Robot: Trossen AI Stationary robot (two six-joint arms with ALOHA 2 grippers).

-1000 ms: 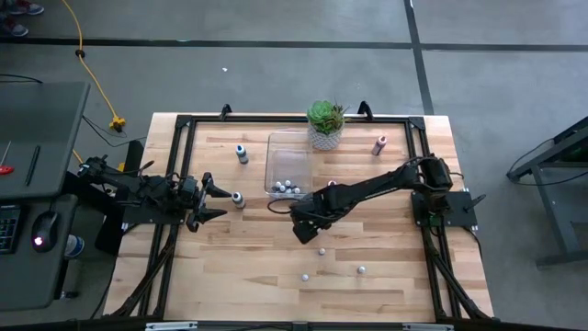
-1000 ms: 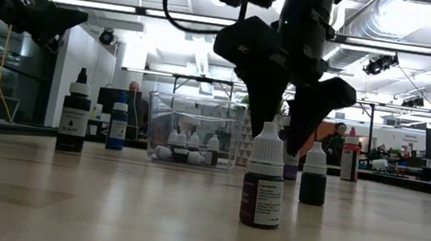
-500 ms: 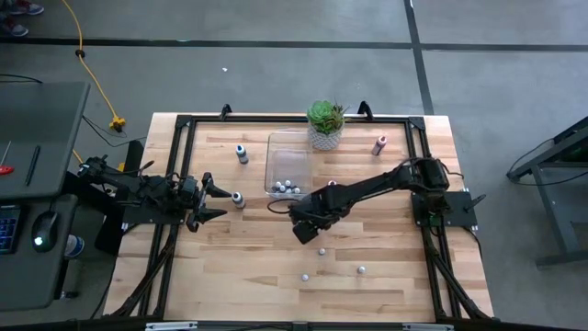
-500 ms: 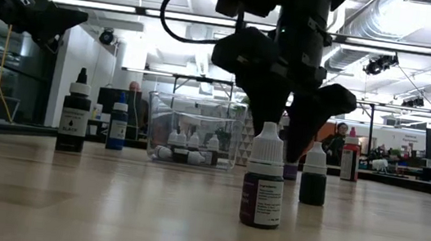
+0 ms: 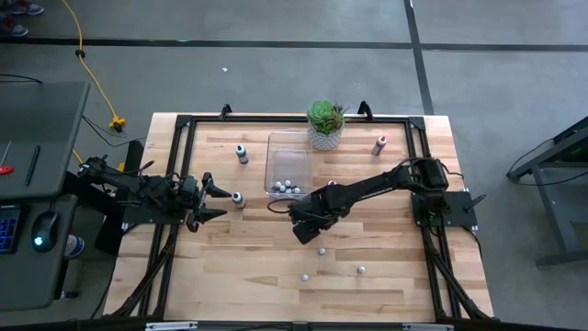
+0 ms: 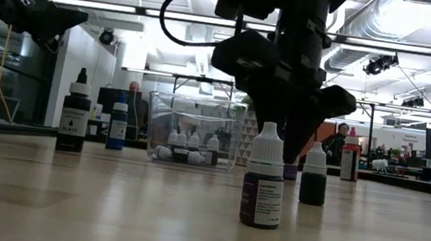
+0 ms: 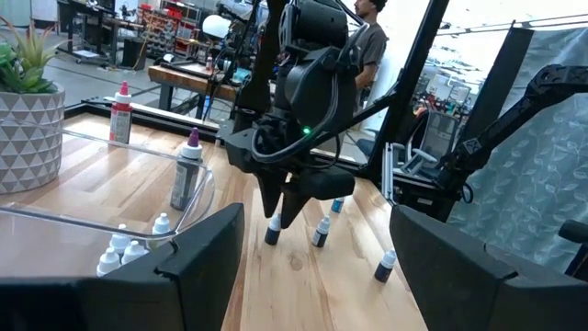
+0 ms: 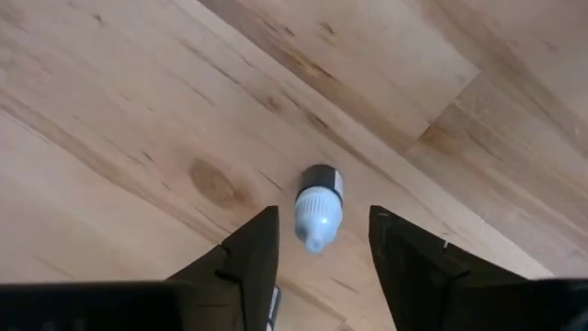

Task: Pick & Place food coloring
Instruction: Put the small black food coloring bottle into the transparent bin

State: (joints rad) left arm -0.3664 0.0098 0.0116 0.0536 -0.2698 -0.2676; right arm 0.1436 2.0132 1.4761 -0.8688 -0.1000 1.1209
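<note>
A small food coloring bottle (image 8: 318, 213) with a whitish cap and dark body stands upright on the wood table. My right gripper (image 8: 318, 253) points down over it at mid-table (image 5: 303, 228). One finger stands on each side of the cap, with a gap on both sides. In the low view another bottle (image 6: 263, 184) hides this bottle. More bottles lie in the clear bin (image 5: 287, 167). My left gripper (image 5: 209, 200) waits open and level at the table's left, beside a bottle (image 5: 238, 199).
Three loose bottles (image 5: 322, 250) (image 5: 305, 276) (image 5: 361, 269) stand nearer the table's front edge. A blue bottle (image 5: 242, 154) and a red one (image 5: 379, 144) stand toward the back. A potted succulent (image 5: 325, 122) sits behind the bin. People show in the room beyond.
My right gripper has stayed over the bottle while its fingers have drawn closer together around the cap. The bottle has not moved.
</note>
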